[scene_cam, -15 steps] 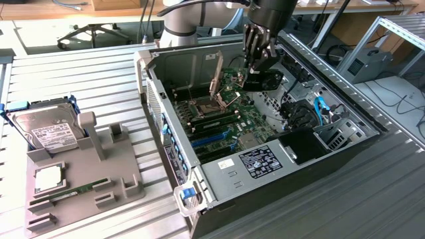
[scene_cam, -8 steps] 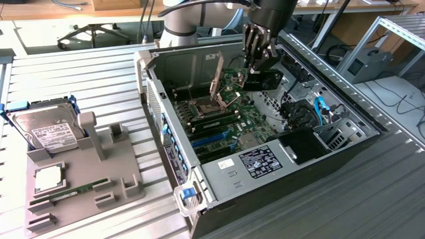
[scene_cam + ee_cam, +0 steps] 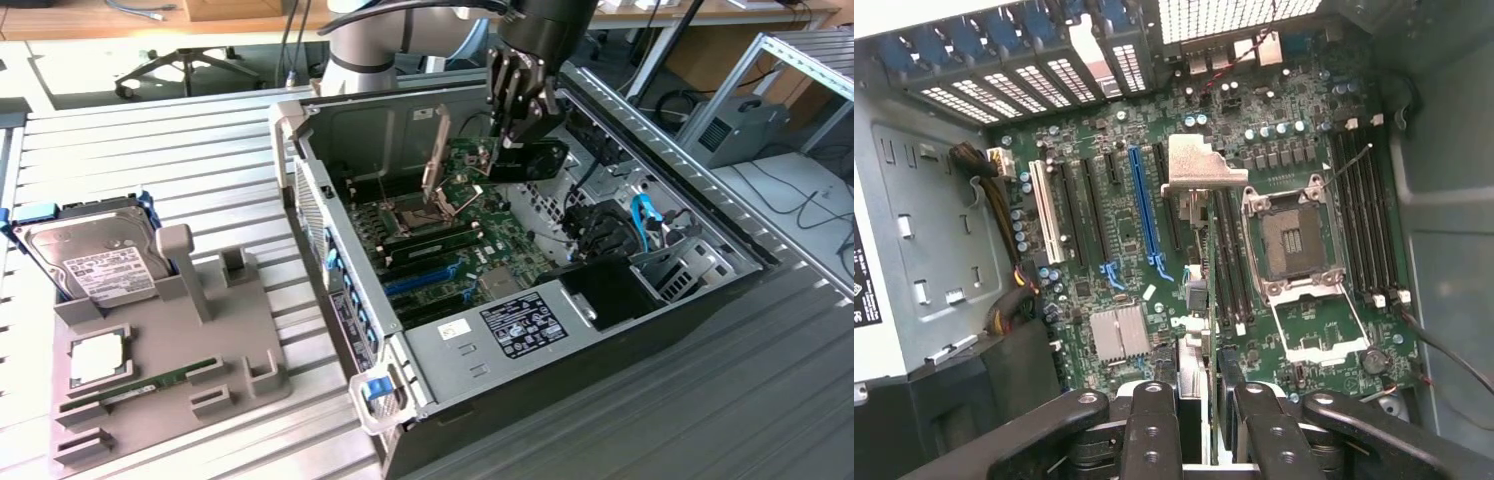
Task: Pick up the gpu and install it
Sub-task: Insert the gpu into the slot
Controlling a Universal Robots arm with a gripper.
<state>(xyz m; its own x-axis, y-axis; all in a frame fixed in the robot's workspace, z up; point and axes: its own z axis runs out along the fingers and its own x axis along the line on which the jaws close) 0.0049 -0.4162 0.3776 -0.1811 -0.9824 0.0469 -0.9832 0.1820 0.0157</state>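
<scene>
- The tool (image 3: 518, 135) hangs over the far part of the open computer case (image 3: 400, 345), fingers pointing down and closed part-way on the gpu (image 3: 529, 160), which it holds clear above the motherboard (image 3: 467, 235).
- In the wrist view the gpu (image 3: 1199, 300) is seen edge-on: a thin card running away from the tool (image 3: 1206, 420), with its silver bracket (image 3: 1202, 165) at the far end.
- To my eye the pick-up is done and the install is not: the card is still in the air, not seated in any slot.
- From the wrist view the card's edge lies just beside the blue slot (image 3: 1145, 205), between it and the memory slots by the empty CPU socket (image 3: 1290, 238); whether it is truly lined up with a slot I cannot tell.
- On the tabletop (image 3: 160, 150) to the exterior view's left, a grey holder (image 3: 167, 375) carries a hard drive (image 3: 94, 260) and a memory stick (image 3: 140, 385).
- Hard to make out: the card's lower edge and connector are hidden, and the fan side cannot be seen clearly.
- The arm's upper part is cut off at the frame edge.
</scene>
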